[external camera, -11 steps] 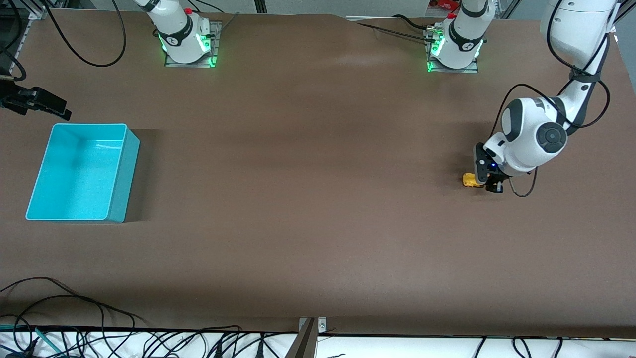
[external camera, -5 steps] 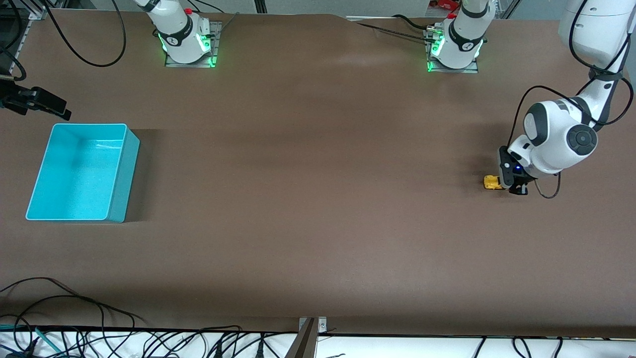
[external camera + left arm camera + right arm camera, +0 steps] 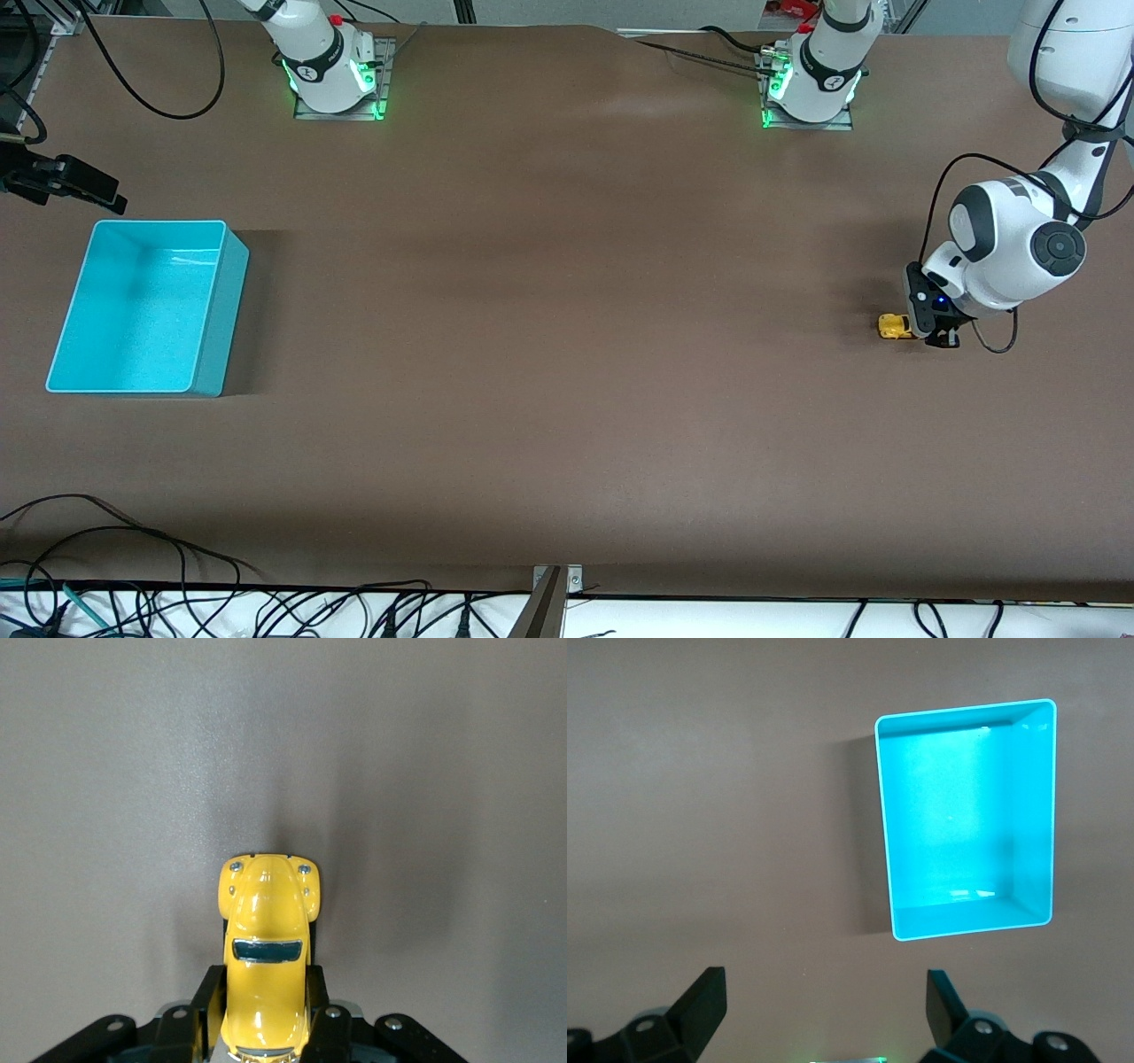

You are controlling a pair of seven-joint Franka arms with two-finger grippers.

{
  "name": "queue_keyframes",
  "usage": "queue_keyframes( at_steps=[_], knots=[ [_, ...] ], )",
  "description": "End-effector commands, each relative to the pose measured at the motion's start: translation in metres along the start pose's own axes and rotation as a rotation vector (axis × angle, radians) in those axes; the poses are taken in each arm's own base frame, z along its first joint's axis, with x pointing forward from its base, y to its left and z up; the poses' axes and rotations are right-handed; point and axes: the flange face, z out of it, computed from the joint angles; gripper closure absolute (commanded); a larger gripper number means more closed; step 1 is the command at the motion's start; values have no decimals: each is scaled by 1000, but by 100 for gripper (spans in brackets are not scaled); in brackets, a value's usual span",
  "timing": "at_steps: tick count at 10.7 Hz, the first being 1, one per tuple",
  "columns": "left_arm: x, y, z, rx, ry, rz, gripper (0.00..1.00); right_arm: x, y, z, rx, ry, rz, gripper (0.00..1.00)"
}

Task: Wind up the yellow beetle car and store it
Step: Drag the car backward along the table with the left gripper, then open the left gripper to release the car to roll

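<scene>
Brown table (image 3: 549,354): left tool (image 3: 921,330) low, clamping yellow beetle car (image 3: 893,326).

One yellow beetle car (image 3: 893,326), one turquoise bin (image 3: 142,306).

No legible text, labels, brand names, numbers or signs in any view. Small dark marks on the white collars of both arm bases (image 3: 330,69) at 12 o'clock in the front view: too small to read. No lettering on the yellow beetle car (image 3: 264,948) or on the turquoise bin (image 3: 966,815).
</scene>
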Motion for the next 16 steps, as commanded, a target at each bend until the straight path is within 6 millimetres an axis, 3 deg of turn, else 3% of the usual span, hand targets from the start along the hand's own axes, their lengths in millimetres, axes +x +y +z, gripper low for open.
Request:
queue_keyframes(
  at_steps=[1,2,3,16],
  knots=[
    [-7,-10,30,-2,2,-22,84,-4,1,-8,3,2,-10,0],
    [-8,-15,24,11,0,-15,53,-4,1,-8,3,2,-10,0],
    [-7,-16,22,15,0,-9,1,-4,1,-8,1,2,-9,0],
    [-6,-18,13,25,6,-26,0,-4,0,-8,3,2,-11,0]
  ],
)
